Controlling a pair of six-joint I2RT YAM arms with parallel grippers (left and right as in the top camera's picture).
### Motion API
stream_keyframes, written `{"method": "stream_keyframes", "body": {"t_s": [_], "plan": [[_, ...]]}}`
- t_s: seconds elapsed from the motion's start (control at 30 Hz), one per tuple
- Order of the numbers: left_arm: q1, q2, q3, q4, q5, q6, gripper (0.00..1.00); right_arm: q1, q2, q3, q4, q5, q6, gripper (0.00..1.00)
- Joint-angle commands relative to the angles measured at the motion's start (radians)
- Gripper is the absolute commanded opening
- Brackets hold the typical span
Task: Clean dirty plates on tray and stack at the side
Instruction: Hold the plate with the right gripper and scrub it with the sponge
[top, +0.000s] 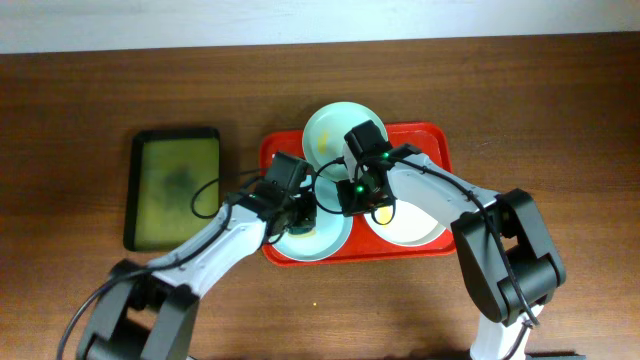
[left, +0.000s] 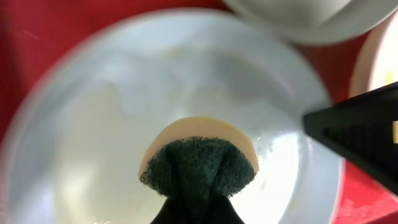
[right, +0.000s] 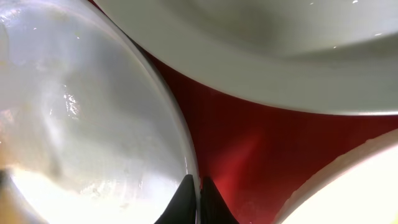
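On the tray (top: 437, 140): one plate (top: 328, 128) at the far edge, another plate (top: 328, 242) near-left, third plate (top: 415, 230) near-right; smaller tray (top: 175, 188) left of it

The table (top: 560, 100) was brown wood with visible grain and a dull sheen. The red tray (top: 435, 140) looked like smooth, glossy plastic. The pale mint plate (left: 93, 124) filling the left wrist view was smooth and shiny, catching soft highlights. The sponge (left: 199, 165) paired soft yellow foam with a rough, dark green fibrous pad. The olive-green tray (top: 178, 190), at the left of the overhead frame, looked matt.
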Motion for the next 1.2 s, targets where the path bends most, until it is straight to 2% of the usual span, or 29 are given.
{"method": "stream_keyframes", "body": {"t_s": [0.0, 0.17, 0.33, 0.5, 0.6, 0.67, 0.87, 1.17], "plan": [[-0.006, 0.101, -0.003, 0.002, 0.056, -0.012, 0.0, 0.005, 0.019, -0.009, 0.01, 0.016, 0.004, 0.04], [-0.006, 0.152, -0.003, -0.028, -0.092, 0.035, 0.0, 0.005, 0.019, -0.009, 0.01, 0.016, 0.003, 0.04], [-0.006, 0.15, -0.003, -0.114, -0.393, 0.037, 0.0, 0.005, 0.019, -0.009, 0.01, 0.016, 0.003, 0.04], [-0.006, 0.126, -0.001, -0.129, -0.539, 0.037, 0.0, 0.005, 0.019, -0.009, 0.011, 0.016, 0.003, 0.04], [-0.006, 0.097, 0.014, -0.129, -0.51, 0.036, 0.0, 0.005, 0.019, -0.009, 0.011, 0.016, 0.003, 0.04], [-0.006, 0.072, 0.029, -0.127, -0.439, 0.036, 0.0, 0.005, 0.019, -0.009, 0.011, 0.016, 0.003, 0.04], [-0.006, 0.048, 0.035, -0.046, -0.052, 0.036, 0.0, 0.005, 0.019, -0.009, 0.011, 0.016, 0.003, 0.04], [-0.01, 0.111, 0.035, -0.043, -0.069, 0.035, 0.0, 0.005, 0.019, -0.009, 0.011, 0.016, 0.003, 0.04]]}}
